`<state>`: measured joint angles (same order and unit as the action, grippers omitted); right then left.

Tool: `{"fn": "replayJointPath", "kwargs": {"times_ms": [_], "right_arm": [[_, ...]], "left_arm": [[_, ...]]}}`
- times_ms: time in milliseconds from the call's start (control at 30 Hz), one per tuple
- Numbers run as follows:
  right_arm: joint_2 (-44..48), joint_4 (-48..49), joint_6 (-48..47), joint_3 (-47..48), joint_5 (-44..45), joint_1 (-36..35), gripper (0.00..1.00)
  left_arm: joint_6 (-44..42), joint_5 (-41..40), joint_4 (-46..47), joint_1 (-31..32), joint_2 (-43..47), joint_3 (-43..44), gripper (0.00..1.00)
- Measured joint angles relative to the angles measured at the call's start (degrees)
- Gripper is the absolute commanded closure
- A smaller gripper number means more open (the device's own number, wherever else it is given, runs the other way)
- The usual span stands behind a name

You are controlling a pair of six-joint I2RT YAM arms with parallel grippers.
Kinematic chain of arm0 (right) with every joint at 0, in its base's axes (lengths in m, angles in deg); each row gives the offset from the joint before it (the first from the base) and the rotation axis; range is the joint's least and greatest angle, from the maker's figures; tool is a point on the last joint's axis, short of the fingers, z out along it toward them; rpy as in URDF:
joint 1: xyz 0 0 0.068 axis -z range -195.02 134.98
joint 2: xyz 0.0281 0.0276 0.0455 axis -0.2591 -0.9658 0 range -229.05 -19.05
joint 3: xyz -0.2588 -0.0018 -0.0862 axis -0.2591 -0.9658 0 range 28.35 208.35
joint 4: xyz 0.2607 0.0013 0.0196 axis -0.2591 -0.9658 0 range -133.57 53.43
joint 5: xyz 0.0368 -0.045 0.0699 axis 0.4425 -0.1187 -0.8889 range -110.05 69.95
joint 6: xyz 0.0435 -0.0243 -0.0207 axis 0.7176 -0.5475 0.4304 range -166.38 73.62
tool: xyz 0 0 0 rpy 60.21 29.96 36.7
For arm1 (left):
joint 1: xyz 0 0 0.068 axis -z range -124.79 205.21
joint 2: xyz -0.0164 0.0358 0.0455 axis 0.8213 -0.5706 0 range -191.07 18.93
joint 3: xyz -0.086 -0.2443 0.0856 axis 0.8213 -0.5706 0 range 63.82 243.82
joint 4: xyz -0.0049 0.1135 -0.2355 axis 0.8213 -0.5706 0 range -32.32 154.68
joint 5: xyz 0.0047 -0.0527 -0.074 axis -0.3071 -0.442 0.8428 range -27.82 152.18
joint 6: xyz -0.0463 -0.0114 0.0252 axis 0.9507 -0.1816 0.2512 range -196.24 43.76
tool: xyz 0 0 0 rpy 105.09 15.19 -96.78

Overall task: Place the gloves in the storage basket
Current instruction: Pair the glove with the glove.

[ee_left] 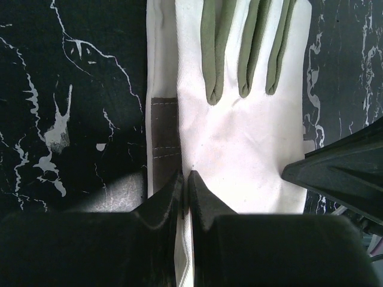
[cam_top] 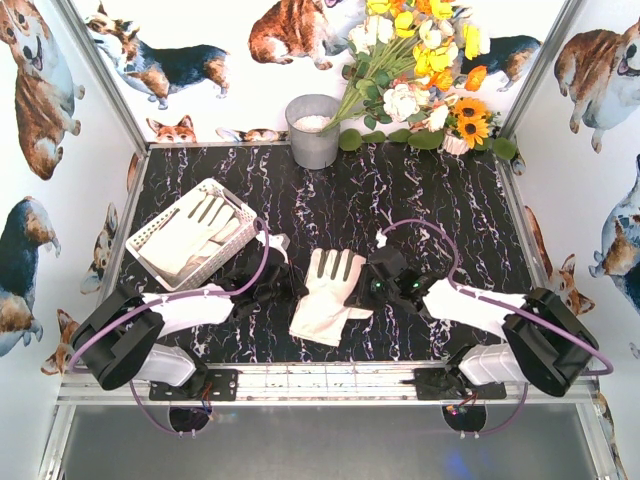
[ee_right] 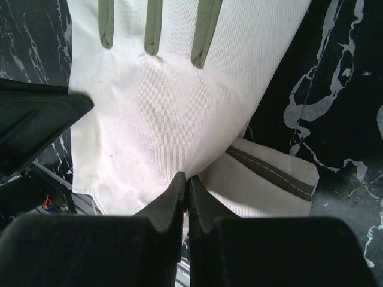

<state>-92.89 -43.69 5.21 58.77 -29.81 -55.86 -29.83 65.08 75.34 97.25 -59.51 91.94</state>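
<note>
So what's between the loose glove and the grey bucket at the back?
Nothing: in the top view, only bare black marbled tabletop runs from the glove to the bucket.

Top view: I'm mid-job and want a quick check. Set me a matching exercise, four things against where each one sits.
Things:
1. basket
2. bucket
3. loose glove
4. flowers

Places:
A. back right corner
B. front centre
C. left side
D. back centre

Pairs: 1-C, 2-D, 3-B, 4-A
</note>
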Motion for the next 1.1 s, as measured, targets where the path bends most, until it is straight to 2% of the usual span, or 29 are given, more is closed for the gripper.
{"fn": "replayJointPath", "kwargs": {"times_ms": [200, 267, 367, 567, 833, 933, 1100], "right_arm": [[-3.1, 2.5, -0.2, 0.0, -0.3, 0.0, 1.00], [-3.4, 3.1, -0.2, -0.2, -0.3, 0.0, 0.94], [-3.5, 3.6, -0.3, -0.2, -0.5, 0.0, 0.79], [-0.3, 0.6, -1.2, -0.2, -0.7, 0.0, 0.60], [9.4, -6.1, -2.1, 0.5, -2.7, 0.0, 0.44], [11.9, -4.6, 0.2, -0.6, -5.2, -0.3, 0.33], [12.5, -0.8, 5.5, -6.1, -7.9, -1.7, 0.31]], "left_arm": [[-0.5, -1.1, -0.1, 0.0, -0.7, 0.0, 1.00], [-0.7, -1.4, -0.1, 0.0, -1.4, 0.0, 1.00], [-1.1, -1.6, -0.2, 0.0, -2.3, 0.0, 0.99], [-2.3, -2.1, -1.3, 0.0, -2.3, 0.4, 0.76], [-4.1, -2.3, -6.6, 0.0, 4.2, 2.9, 0.51], [-4.4, -2.6, -8.0, 0.0, 7.8, 2.9, 0.45], [-4.5, -2.6, -8.7, 0.0, 10.4, 2.3, 0.46]]}}
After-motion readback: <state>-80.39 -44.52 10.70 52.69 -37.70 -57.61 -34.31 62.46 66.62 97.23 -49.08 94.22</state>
